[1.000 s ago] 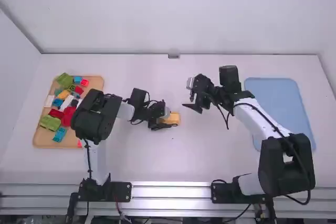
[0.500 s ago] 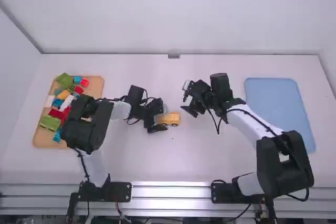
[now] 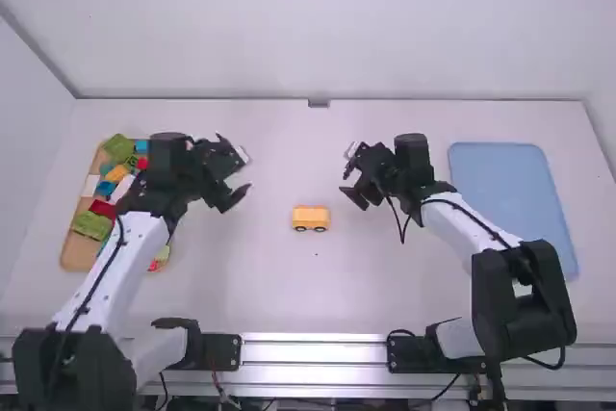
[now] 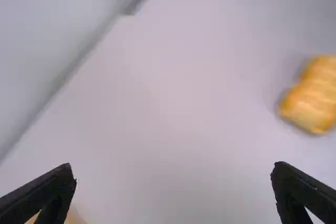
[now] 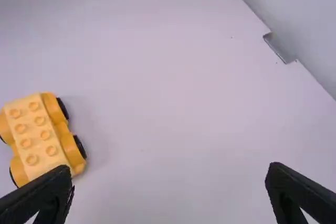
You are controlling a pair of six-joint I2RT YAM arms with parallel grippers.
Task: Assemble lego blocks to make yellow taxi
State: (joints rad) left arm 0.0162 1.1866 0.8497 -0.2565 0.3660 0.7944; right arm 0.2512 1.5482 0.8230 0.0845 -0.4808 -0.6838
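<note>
Orange-yellow car (image 3: 311,217), blue tray (image 3: 510,199), white table (image 3: 385,295)

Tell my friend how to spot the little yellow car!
On the white table, look between the tan tray and the blue mat. The yellow car sits there, studs on top. Its black wheels set it apart from the tray's colorful blocks.
</note>
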